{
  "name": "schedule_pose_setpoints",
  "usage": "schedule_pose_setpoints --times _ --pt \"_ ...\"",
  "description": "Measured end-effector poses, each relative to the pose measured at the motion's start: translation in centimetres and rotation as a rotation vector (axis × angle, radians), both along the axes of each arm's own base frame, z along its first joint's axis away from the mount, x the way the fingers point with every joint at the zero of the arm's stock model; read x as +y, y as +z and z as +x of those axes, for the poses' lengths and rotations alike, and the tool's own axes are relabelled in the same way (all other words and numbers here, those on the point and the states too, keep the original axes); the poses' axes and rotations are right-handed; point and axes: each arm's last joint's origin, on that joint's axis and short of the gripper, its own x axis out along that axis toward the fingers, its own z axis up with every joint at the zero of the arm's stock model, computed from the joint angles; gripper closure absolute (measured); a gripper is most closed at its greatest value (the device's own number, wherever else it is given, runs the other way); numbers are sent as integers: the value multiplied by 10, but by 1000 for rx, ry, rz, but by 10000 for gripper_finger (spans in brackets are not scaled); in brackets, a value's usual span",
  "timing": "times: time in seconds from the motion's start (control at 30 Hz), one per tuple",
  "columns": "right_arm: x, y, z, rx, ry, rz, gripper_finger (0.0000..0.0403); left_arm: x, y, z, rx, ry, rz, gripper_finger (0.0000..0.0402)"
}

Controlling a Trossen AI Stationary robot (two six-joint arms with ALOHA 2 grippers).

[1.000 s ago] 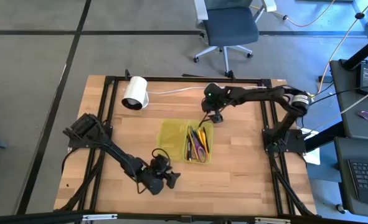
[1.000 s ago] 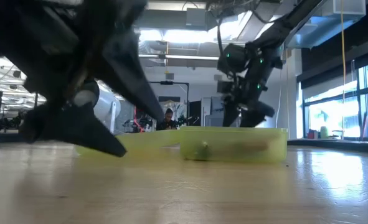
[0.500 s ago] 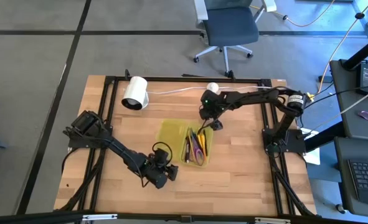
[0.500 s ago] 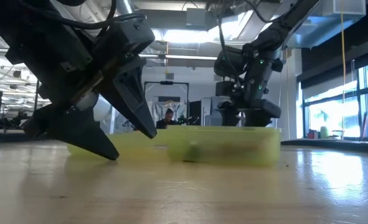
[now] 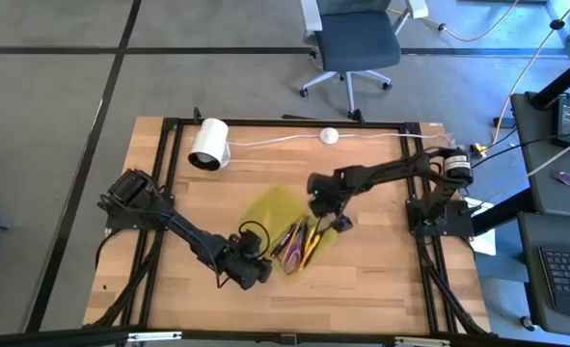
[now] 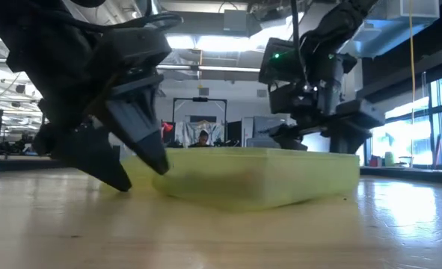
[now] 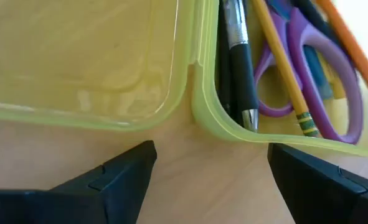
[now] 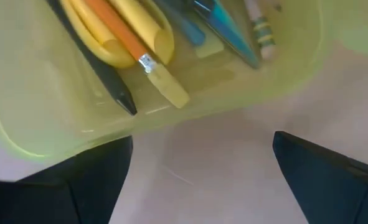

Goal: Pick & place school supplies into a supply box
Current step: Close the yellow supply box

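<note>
1. Supply box (image 5: 283, 224): translucent yellow-green, flat on the desk (image 5: 362, 280) near its middle, turned at a slant to the desk edges.
2. Holds pens and pencils (image 5: 304, 239) and purple-handled scissors (image 7: 333, 74) in the compartment toward 4 o'clock; compartment toward 10 o'clock shows nothing inside.
3. In the left wrist view: black pen (image 7: 240, 62), yellow pencil (image 7: 283, 68) and orange pencil (image 7: 352, 37) lying lengthwise beside the scissors.
4. In the right wrist view: orange pencil with metal ferrule (image 8: 118, 34), black pen tip (image 8: 109, 81), yellow handle (image 8: 146, 28) and blue pen (image 8: 227, 31) seen through the box wall.
5. Left claw (image 5: 251, 270): released, nothing between the fingers, low on the desk at about 7 o'clock from the box, fingers (image 7: 115, 180) just short of the box rim, straddling the divider between compartments.
6. Right claw (image 5: 335, 217): spread wide, grasping nothing, at about 2 o'clock from the box, just beside its outer wall, fingers (image 8: 327, 168) apart from it.
7. Low view: both claws down at desk level, one on each side of the box.
8. White cylinder roll (image 5: 209, 144) at 11 o'clock near the far desk edge; small white puck (image 5: 330, 136) on a cable at 12 o'clock.
9. Office chair (image 5: 354, 43) on the floor beyond the desk.
</note>
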Motion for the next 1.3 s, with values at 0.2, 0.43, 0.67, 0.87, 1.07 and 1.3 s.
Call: schedule_pose_setpoints --times 0.2,0.43,0.67,0.87,1.07,1.3 --pt "35 1 3 14 -42 61 12 13 12 -5 125 -118 21 91" --pt "70 4 10 -49 -135 114 12 41 21 -11 298 -246 88 91" --pt "82 5 10 -53 -233 73 12 62 24 -8 372 -327 106 90" --pt "81 5 9 -22 -308 81 12 68 25 -8 414 -413 107 90" --pt "79 3 -1 85 -383 57 12 69 27 -15 485 -438 110 90" --pt "68 30 -13 -10 -437 -12 12 73 46 -43 461 -421 261 90"
